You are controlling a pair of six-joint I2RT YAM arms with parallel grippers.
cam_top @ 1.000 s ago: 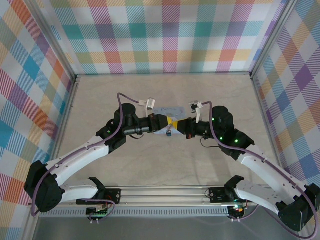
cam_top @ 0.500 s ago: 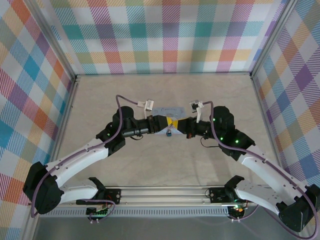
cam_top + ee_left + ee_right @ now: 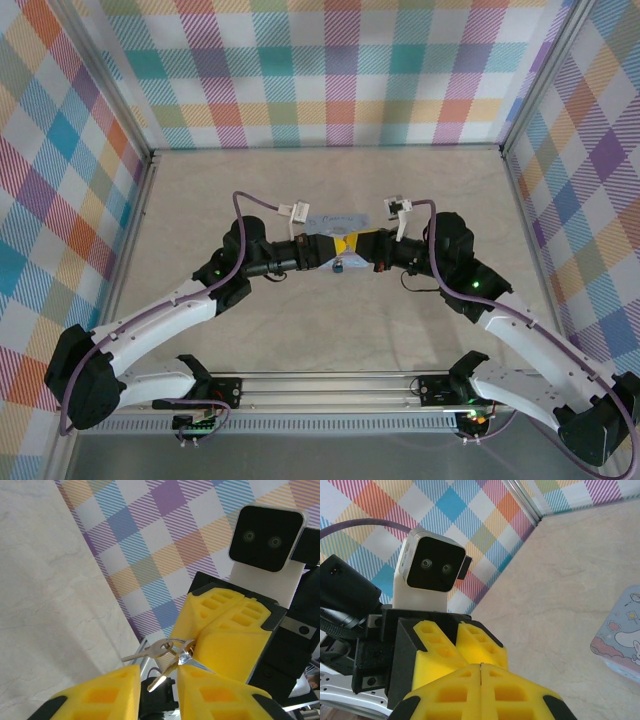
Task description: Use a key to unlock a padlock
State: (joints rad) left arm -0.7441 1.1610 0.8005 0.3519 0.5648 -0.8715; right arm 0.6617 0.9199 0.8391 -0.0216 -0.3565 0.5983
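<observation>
Inspection of the key-to-lock approach. My right gripper point(image 3: 194, 647) is pressed fully together on the ring end of the key point(image 3: 150, 653), which sticks out toward 8 o'clock from its tips in the left wrist view. A second key point(image 3: 161, 676) dangles beside it off the same ring point(image 3: 177, 641). My left gripper point(image 3: 159, 670) faces it tip to tip, its fingers point(image 3: 100, 695) a little apart with a dark shape in the gap; whether that is a grip I cannot tell. In the overhead view the padlock point(image 3: 339, 266) sits at 6 o'clock of the meeting fingertips, just beside them, with the pale blue tin point(image 3: 335, 219) at 12 o'clock on the table point(image 3: 300, 330). Recommendation: steady the lock body before advancing, line the blade up with the keyway, and keep the spare key out of the slot (it hangs loose, I judge). Materials: the keys are thin, bright metal, probably slippery. The fingers are yellow, pocketed blocks that should give a little. The lock body is small, dark blue and smooth. The table is pale, marbled and matte.
</observation>
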